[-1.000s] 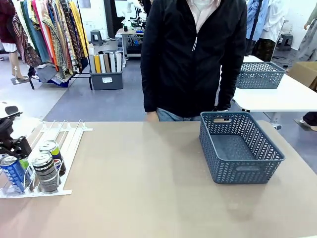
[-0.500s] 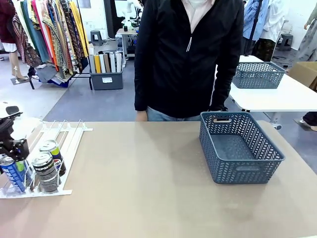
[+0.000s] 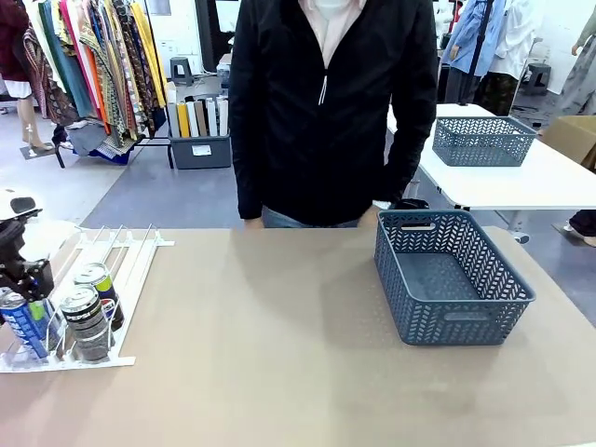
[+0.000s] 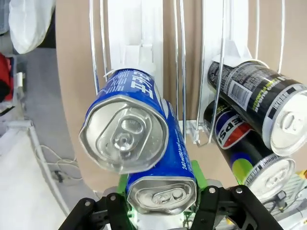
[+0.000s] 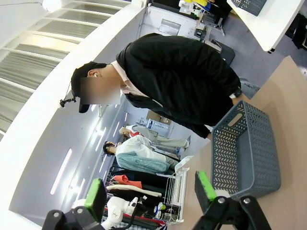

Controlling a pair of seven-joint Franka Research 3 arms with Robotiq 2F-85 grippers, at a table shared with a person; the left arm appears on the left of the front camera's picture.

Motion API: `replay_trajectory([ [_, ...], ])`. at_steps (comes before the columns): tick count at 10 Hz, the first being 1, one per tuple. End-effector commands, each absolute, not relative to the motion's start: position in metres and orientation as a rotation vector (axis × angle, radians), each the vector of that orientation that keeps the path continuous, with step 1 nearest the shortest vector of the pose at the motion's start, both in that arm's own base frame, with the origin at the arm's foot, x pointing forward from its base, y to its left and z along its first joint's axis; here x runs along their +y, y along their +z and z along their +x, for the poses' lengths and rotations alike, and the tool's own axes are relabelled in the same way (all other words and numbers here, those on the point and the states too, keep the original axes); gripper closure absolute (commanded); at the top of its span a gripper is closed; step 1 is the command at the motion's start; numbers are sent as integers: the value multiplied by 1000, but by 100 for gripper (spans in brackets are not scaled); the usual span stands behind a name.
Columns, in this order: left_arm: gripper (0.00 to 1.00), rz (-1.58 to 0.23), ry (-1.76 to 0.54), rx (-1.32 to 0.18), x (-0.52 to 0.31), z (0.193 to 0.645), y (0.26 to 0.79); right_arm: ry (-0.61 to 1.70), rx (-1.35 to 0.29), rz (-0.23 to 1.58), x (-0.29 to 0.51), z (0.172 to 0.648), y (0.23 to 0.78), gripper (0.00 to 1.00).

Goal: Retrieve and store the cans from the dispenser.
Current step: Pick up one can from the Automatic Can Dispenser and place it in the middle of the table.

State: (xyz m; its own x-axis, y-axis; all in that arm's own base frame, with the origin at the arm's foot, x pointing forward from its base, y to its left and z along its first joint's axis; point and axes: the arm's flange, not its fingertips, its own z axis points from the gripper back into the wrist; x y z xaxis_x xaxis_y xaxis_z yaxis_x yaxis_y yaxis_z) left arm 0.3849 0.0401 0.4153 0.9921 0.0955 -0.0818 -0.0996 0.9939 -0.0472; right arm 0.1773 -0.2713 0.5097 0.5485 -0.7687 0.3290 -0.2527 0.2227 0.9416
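Tightly, left end effector (image 4: 160, 186) grips can (image 4: 163, 194).

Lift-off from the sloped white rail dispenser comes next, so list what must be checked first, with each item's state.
1. Left gripper shut on the front blue drink can with silver top: ok.
2. Second blue can behind it free of the held one: cannot tell; they overlap in the left wrist view.
3. Black Pepsi-logo can and dark patterned can alongside, clear of the gripper: ok.
4. Dark grey mesh basket empty for storing: ok.
5. Right gripper open, holding nothing: ok.
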Motion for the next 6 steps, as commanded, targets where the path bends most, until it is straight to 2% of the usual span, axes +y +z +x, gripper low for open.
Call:
replay_trajectory([
  [1,100,-26,98,71,31,366,462,-429,-1018,1344,-273,181,513,0],
  [4,100,-78,-79,-90,32,310,570,-429,-1018,1344,-273,181,513,0],
  [6,100,-101,-47,-253,41,280,622,-429,-1018,1344,-273,181,513,0],
])
